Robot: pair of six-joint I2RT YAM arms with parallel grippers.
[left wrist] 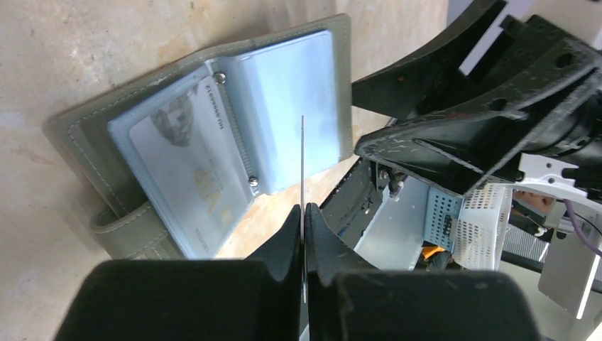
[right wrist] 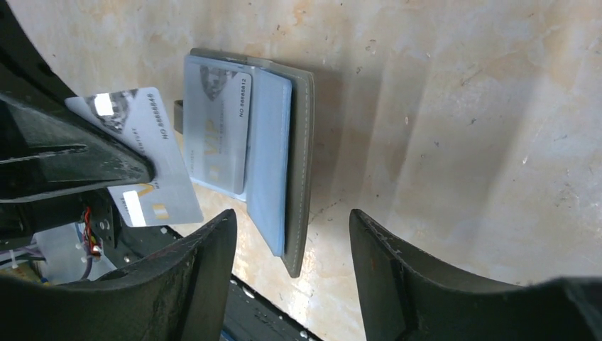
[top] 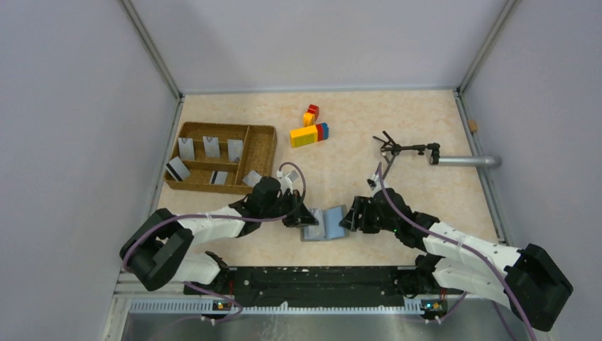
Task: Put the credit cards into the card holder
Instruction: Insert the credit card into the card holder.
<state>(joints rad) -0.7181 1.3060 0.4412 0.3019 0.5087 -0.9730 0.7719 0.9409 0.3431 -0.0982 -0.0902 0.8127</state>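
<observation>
Beige marbled tabletop fills my screens, with plain grey walls around it. Nearest the arm bases, the wallet point(top: 324, 226) lies opened flat on the table between my two grippers. My left gripper point(top: 297, 217) sits at its left side, jaws pinched together on a silver card point(left wrist: 302, 160). The left wrist camera shows that card edge-on, as a thin line standing over the wallet's pale blue inner panels. The right wrist camera shows its face, tilted, just left of the wallet. A second card point(right wrist: 216, 135) is tucked into the wallet's left panel. My right gripper point(top: 349, 215) is at the wallet's right edge, jaws spread apart and holding nothing; I cannot tell whether it touches the wallet. Farther back on the left stands a brown wicker tray point(top: 263, 153) with more cards point(top: 211, 147) in its compartments. Beyond the middle of the table sit some coloured toy blocks point(top: 310, 133). To their right is a black pronged tool point(top: 397, 149) on a silver rod point(top: 465, 161).
</observation>
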